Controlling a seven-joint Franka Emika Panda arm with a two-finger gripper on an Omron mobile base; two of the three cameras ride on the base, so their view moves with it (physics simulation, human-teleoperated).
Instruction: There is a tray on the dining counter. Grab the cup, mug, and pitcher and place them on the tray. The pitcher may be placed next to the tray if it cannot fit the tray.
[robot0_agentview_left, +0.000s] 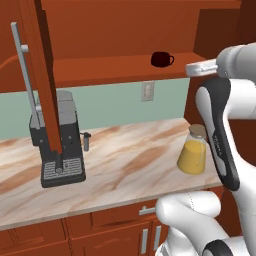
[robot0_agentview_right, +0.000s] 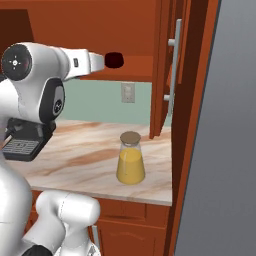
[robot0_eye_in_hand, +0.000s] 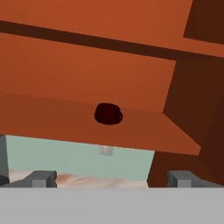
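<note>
The dark red mug (robot0_agentview_left: 161, 59) (robot0_agentview_right: 114, 60) (robot0_eye_in_hand: 107, 114) stands on the shelf of an open upper wall cabinet, its handle to the right in the left base view. My gripper (robot0_eye_in_hand: 113, 179) is open and empty, raised to shelf height. It points at the mug from a short way off, touching nothing. The pitcher (robot0_agentview_left: 193, 150) (robot0_agentview_right: 131, 159), clear glass with orange liquid and a tan lid, stands upright on the marbled counter below, near its right end. The cup, the tray and the dining counter are out of view.
A coffee machine (robot0_agentview_left: 59, 145) sits at the left of the marbled counter (robot0_agentview_left: 125, 165). The cabinet's open door (robot0_agentview_left: 42, 75) (robot0_agentview_right: 167, 65) sticks out over the counter with a long grey handle. A tall grey panel (robot0_agentview_right: 225, 150) closes off the right side.
</note>
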